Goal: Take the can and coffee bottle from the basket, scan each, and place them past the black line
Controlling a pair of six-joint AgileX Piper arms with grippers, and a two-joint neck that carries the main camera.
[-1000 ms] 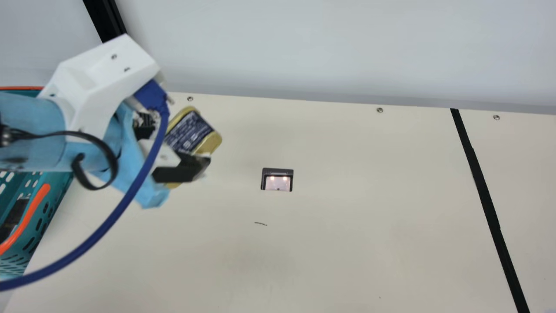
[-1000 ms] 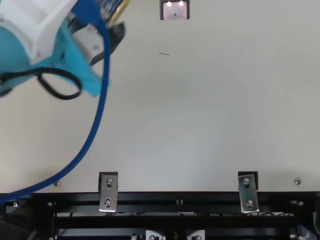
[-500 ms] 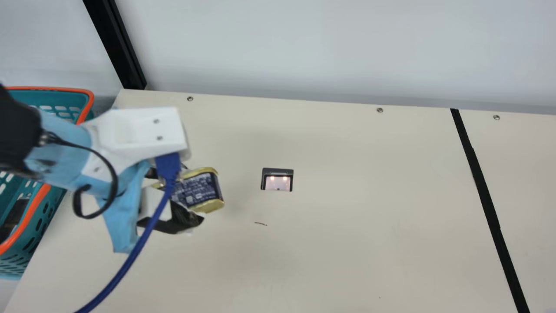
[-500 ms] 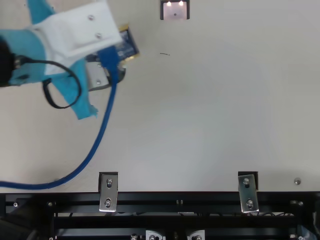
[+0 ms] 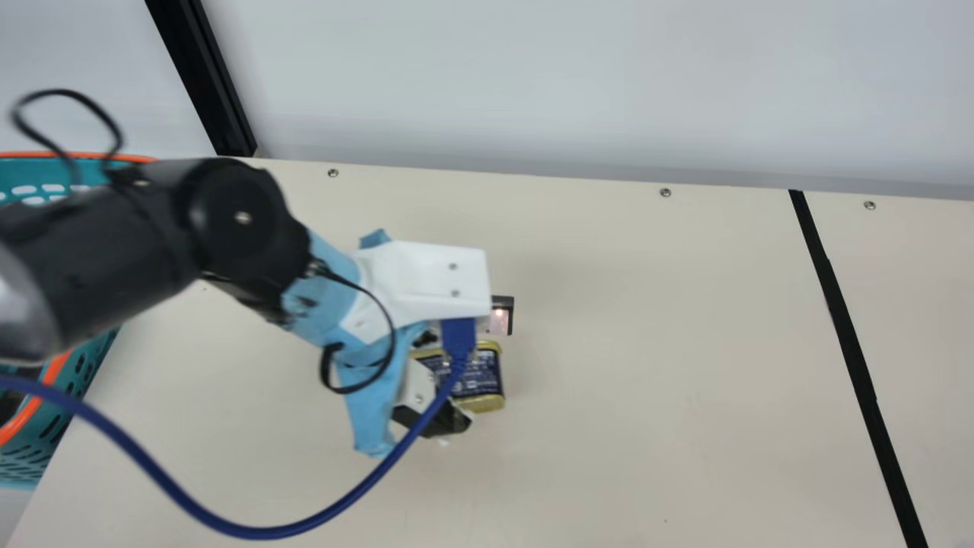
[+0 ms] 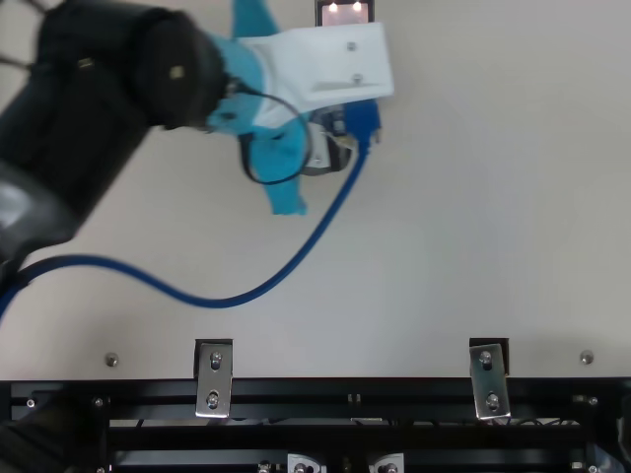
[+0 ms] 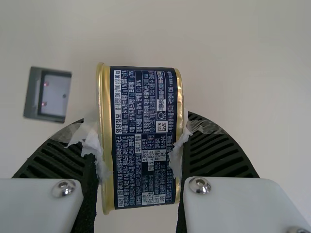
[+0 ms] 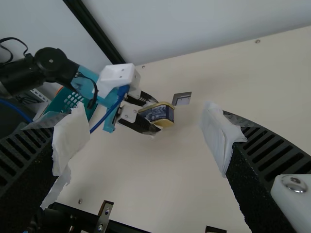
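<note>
The table (image 5: 670,380) runs cream and wide in front of me. The left arm (image 5: 236,221) reaches out over it, past the teal basket (image 5: 46,453) at that side. Something dark lies in the basket; whether it is the coffee bottle, I cannot tell. Toward the other side runs the black line (image 5: 846,327). The left claw (image 7: 139,141) is clamped on the can (image 5: 483,373), a finger against each side, while the right claw (image 8: 146,141) has its fingers spread with nothing between them. The can is near the small lit scanner (image 5: 501,318), seemingly held clear of the table.

I'd say scanning the can is the step in hand. The next move calls for bringing it over the scanner with its code facing the glass, perhaps with a turn of the wrist; then it can go past the line.
</note>
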